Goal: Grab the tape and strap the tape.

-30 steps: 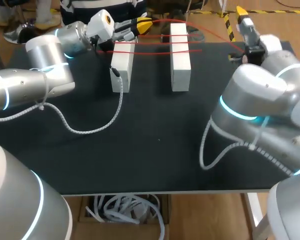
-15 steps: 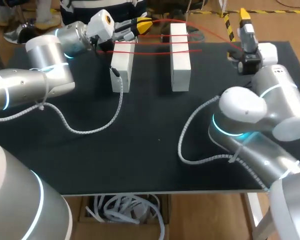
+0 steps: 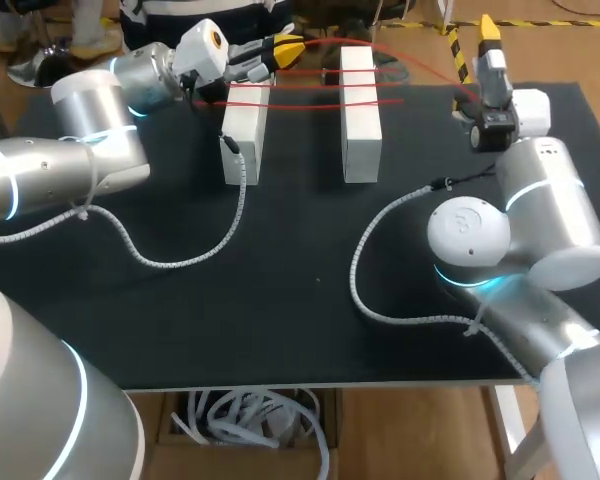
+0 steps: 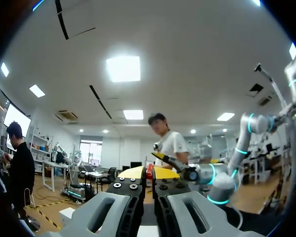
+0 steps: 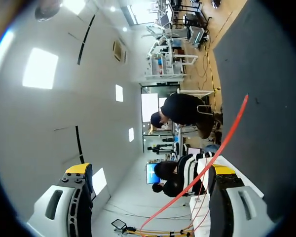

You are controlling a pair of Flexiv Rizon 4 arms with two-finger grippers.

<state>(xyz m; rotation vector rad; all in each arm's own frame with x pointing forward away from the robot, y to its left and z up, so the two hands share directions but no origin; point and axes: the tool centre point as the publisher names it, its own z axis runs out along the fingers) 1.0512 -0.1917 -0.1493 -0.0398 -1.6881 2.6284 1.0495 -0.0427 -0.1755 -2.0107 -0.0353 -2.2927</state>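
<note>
Left gripper [image 3: 285, 47] pinches the red tape [image 3: 310, 104] – right gripper [image 5: 149, 169] spread wide, tape running between

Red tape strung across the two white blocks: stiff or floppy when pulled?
Likely floppy: beyond the right white block the red tape bows in a loose arc. Probably holds tension though: between that block and the left white block its runs look straight. It looks thin, so likely light.

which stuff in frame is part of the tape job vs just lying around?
Job: red tape, strung across left white block and right white block; left gripper shut on it; right gripper open.
Lying about: left arm's grey cable, right arm's grey cable, on black table.
</note>
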